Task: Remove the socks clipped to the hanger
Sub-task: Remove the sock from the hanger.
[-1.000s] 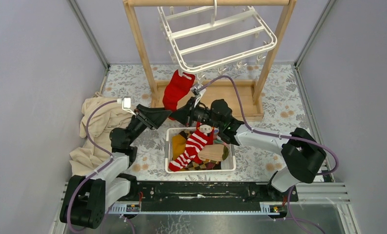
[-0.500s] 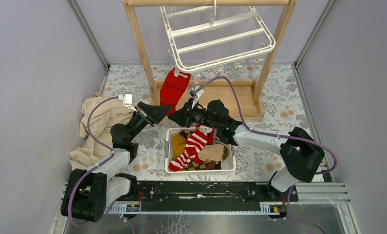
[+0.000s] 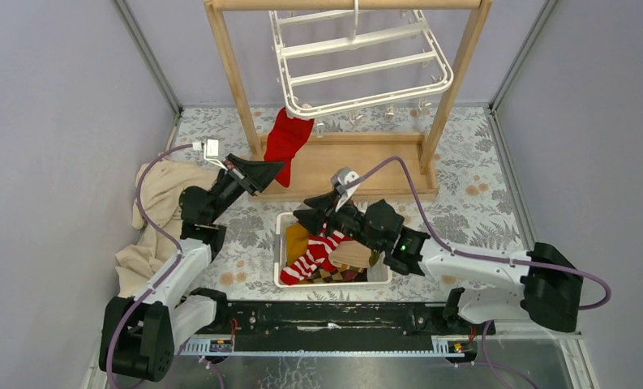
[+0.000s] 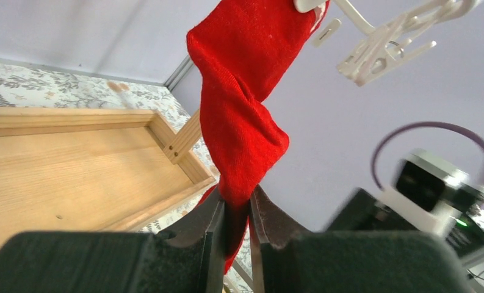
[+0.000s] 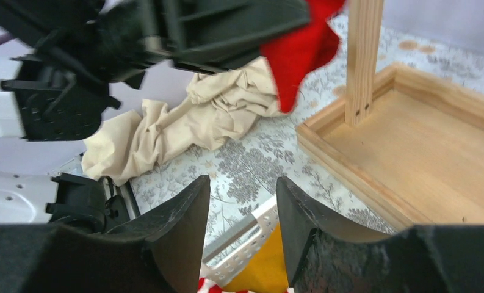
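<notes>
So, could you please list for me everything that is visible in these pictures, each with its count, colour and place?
hanger: one, white, hung on the rack
rack: one, wooden, far side of the table
red sock: one, plain red, clipped to the hanger's left corner
basket: one, white, near middle of the table
striped sock: one, red and white, in the basket
mustard sock: one, yellow, in the basket
tan sock: one, light brown, in the basket
cloth: one, beige, crumpled at the left
table cover: one, grey floral, under everything
left gripper: one, black, shut on the red sock's lower end
right gripper: one, black, open and empty, over the basket
</notes>
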